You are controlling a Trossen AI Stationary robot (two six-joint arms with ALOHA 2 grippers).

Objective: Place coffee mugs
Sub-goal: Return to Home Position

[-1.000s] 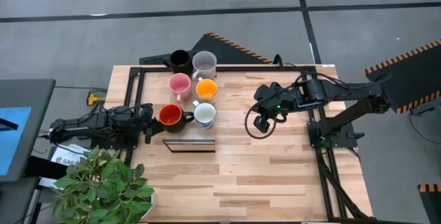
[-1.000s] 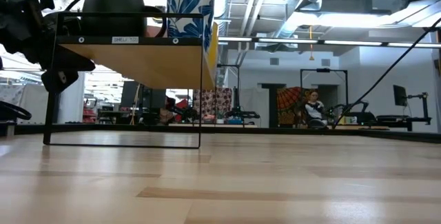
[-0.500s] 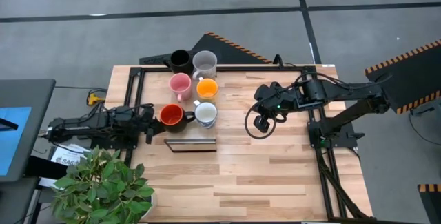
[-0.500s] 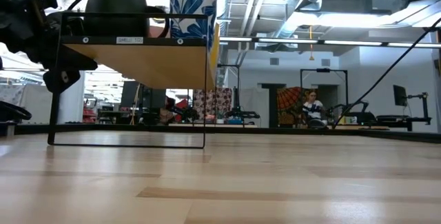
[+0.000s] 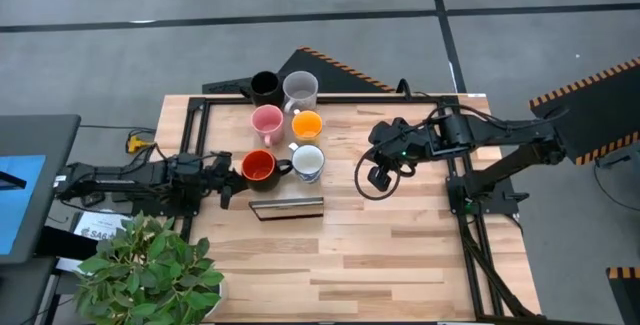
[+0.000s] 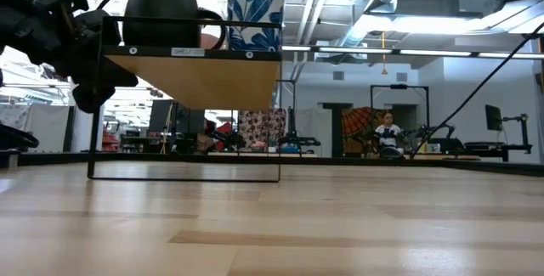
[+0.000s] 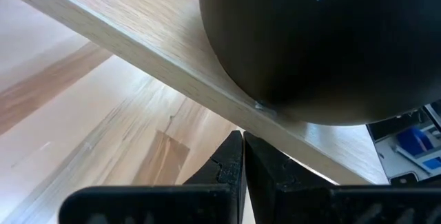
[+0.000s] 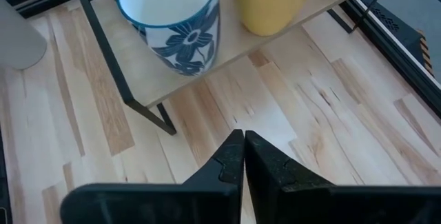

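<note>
Several coffee mugs stand on a small wooden shelf (image 5: 290, 207) with a black wire frame: black (image 5: 264, 87), pale grey (image 5: 300, 89), pink (image 5: 266, 121), orange-yellow (image 5: 306, 124), red-orange (image 5: 259, 166) and white with blue flowers (image 5: 308, 161). The shelf's frame feet rest on the table. My left gripper (image 5: 229, 177) is shut at the shelf's left end, next to the red-orange mug. My right gripper (image 5: 380, 177) hangs shut above the table, to the right of the shelf, touching nothing. My left gripper meets the shelf's left end with its shut fingertips (image 7: 234, 148), at the edge of the wooden board (image 7: 207, 86) below a mug that looks dark from here. The fingers come almost level from the table's left. The shelf stays upright on the table, its mugs standing.
A potted plant (image 5: 150, 270) stands at the near left corner. Black rails (image 5: 195, 115) run along the table's left and far sides. A cable loop (image 5: 365, 180) hangs by the right gripper. Bare wood (image 5: 400, 255) lies on the near side and right.
My shut left gripper has gone toward the table's right edge. The shelf has slid the same way along the table, with all its mugs still upright on it.
</note>
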